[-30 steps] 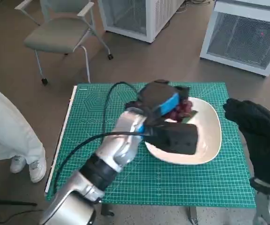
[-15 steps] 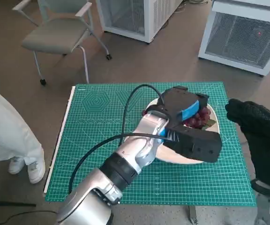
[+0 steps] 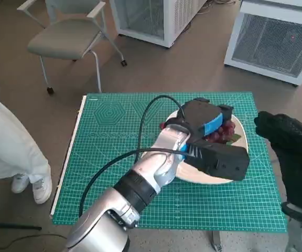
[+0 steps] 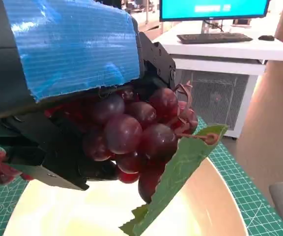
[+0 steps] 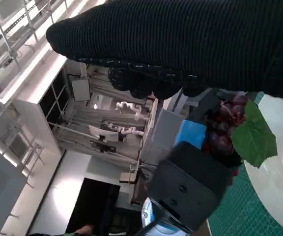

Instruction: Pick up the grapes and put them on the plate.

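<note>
My left hand (image 3: 207, 119) hangs over the cream plate (image 3: 238, 156) and holds a bunch of dark red grapes (image 3: 222, 132) with a green leaf. In the left wrist view the grapes (image 4: 131, 135) hang from the hand's black fingers (image 4: 48, 147) a little above the plate (image 4: 97, 206), the leaf (image 4: 181, 172) pointing down toward it. From the right wrist view the grapes (image 5: 225, 130) and leaf show beside the taped left hand (image 5: 190, 137). My gloved right hand (image 3: 290, 144) is raised off the table's right edge, holding nothing, its fingers curled.
A green cutting mat (image 3: 109, 142) covers the small table. A chair (image 3: 67, 37) and white cabinets (image 3: 277, 37) stand behind it. A person's leg and shoe (image 3: 20, 168) are at the left of the table.
My left hand carried the grapes rightward across the plate between one second and half a second ago. Since then it has barely moved. The right hand stays raised.
</note>
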Controlling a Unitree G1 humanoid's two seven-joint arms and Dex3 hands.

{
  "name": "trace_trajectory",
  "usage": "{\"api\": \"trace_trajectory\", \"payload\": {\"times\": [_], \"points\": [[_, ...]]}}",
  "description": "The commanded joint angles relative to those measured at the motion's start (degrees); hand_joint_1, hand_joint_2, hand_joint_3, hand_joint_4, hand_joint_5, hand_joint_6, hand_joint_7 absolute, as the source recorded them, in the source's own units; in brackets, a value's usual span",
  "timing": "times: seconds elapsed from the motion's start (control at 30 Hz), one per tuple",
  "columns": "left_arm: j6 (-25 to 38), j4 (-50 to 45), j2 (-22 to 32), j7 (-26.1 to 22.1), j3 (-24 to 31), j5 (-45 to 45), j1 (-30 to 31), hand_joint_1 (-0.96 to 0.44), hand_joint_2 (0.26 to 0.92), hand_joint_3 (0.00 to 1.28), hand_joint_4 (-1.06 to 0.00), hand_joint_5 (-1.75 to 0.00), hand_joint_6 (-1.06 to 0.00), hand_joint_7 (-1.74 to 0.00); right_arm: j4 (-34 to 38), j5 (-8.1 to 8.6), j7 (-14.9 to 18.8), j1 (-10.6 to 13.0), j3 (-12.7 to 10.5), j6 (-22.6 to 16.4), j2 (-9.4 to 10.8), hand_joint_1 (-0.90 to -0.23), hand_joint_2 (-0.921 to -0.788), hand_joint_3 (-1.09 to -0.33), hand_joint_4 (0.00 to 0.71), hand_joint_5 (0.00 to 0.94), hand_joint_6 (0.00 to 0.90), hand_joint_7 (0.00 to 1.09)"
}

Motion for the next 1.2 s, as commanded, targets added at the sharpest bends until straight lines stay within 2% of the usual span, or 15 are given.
{"api": "trace_trajectory", "payload": {"times": [0.03, 0.2, 0.23, 0.27, 0.3, 0.33, 0.4, 0.47, 0.53, 0.7, 0.93, 1.2], "points": [[-1.4, 0.5, -0.8, 0.4, 0.6, -1.0, -1.6, 0.00, 0.916, 0.31, -0.38, -1.48, -0.39, -1.44, 0.0, -0.25, -0.9, 1.2, 0.0, 1.0, 0.4, -0.534, -0.921, -0.587, 0.445, 0.055, 0.115, 0.87], [-3.2, 0.7, -0.4, 0.1, 1.2, -2.2, -0.9, 0.00, 0.911, 0.33, -0.38, -1.48, -0.38, -1.45, 0.1, -0.24, -0.9, 1.2, 0.1, 0.8, 0.4, -0.535, -0.921, -0.585, 0.445, 0.057, 0.116, 0.87], [-3.4, 0.5, -0.3, -0.2, 1.3, -2.4, -0.7, 0.02, 0.914, 0.34, -0.36, -1.50, -0.36, -1.42, 0.2, -0.24, -0.9, 1.1, 0.1, 0.8, 0.4, -0.535, -0.921, -0.585, 0.445, 0.057, 0.116, 0.87], [-3.6, 0.2, -0.1, -0.6, 1.3, -2.6, -0.5, 0.06, 0.916, 0.34, -0.36, -1.51, -0.35, -1.31, 0.2, -0.23, -0.9, 1.1, 0.1, 0.8, 0.4, -0.535, -0.921, -0.585, 0.445, 0.057, 0.116, 0.87], [-3.7, -0.1, 0.0, -1.1, 1.3, -2.9, -0.3, 0.10, 0.908, 0.34, -0.34, -1.42, -0.34, -1.12, 0.2, -0.21, -0.9, 1.1, 0.2, 0.8, 0.4, -0.535, -0.921, -0.585, 0.445, 0.057, 0.116, 0.87], [-3.7, -0.2, 0.1, -1.6, 1.3, -3.1, -0.2, 0.12, 0.894, 0.32, -0.33, -1.23, -0.34, -0.88, 0.2, -0.22, -0.9, 1.1, 0.2, 0.8, 0.4, -0.534, -0.921, -0.585, 0.445, 0.057, 0.116, 0.87], [-3.6, 0.2, 0.0, -2.5, 1.4, -3.4, -0.3, 0.10, 0.856, 0.28, -0.28, -0.72, -0.34, -0.46, 0.1, -0.28, -0.9, 1.0, 0.2, 0.8, 0.4, -0.533, -0.921, -0.585, 0.444, 0.058, 0.116, 0.87], [-3.4, 1.0, -0.2, -3.1, 1.3, -3.5, -0.6, 0.03, 0.835, 0.22, -0.21, -0.35, -0.32, -0.24, 0.1, -0.35, -0.9, 1.0, 0.3, 0.8, 0.4, -0.533, -0.921, -0.585, 0.444, 0.058, 0.116, 0.87], [-3.3, 1.4, -0.3, -3.5, 1.3, -3.6, -0.8, -0.02, 0.829, 0.16, -0.16, -0.15, -0.30, -0.11, 0.2, -0.39, -0.9, 1.0, 0.3, 0.7, 0.4, -0.533, -0.921, -0.585, 0.444, 0.059, 0.116, 0.87], [-4.1, 1.3, 0.2, -3.6, 1.1, -3.3, -0.4, -0.08, 0.833, 0.10, -0.12, -0.02, -0.29, -0.02, 0.6, -0.23, -0.4, 0.9, 0.3, 0.5, 0.2, -0.535, -0.921, -0.585, 0.444, 0.060, 0.116, 0.87], [-6.1, 1.0, 0.9, -1.3, 1.2, -3.2, 1.0, -0.14, 0.845, 0.08, -0.11, 0.00, -0.29, -0.01, 1.0, -0.04, 0.0, 0.8, 0.2, 0.0, 0.1, -0.535, -0.921, -0.585, 0.443, 0.062, 0.115, 0.87], [-8.0, 0.9, 2.3, 3.5, 0.9, -2.2, 2.1, -0.25, 0.883, 0.06, -0.11, 0.00, -0.31, -0.01, 1.3, 0.12, 0.3, 0.8, 0.3, -0.2, 0.1, -0.533, -0.921, -0.585, 0.442, 0.063, 0.115, 0.87]]}}
